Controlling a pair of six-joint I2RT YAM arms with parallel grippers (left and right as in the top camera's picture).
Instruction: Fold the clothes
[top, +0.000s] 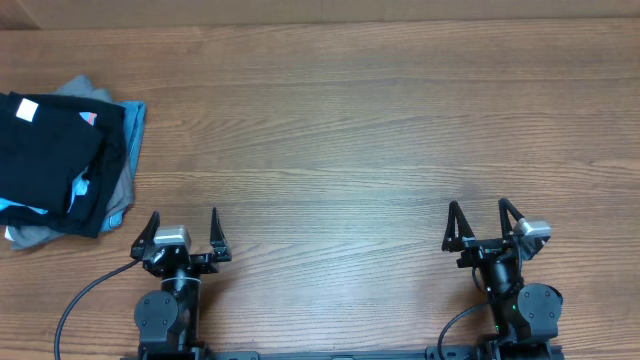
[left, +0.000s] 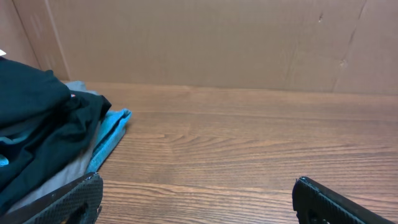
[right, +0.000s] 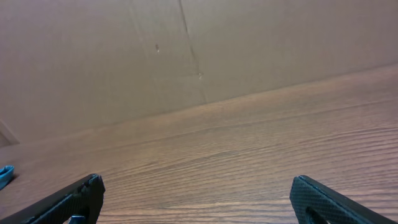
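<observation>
The wooden counter (top: 350, 130) carries the clothes (top: 45, 160), a crumpled black heap lying left of and just beyond the left end effector (top: 185, 215), well apart from the right end effector (top: 479, 206). Both end effectors stand released, grasping nothing.

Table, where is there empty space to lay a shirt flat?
The wooden table is bare from the clothes pile rightward to its right edge, and from the far edge down to both open jaws. Only the left edge is crowded.
</observation>
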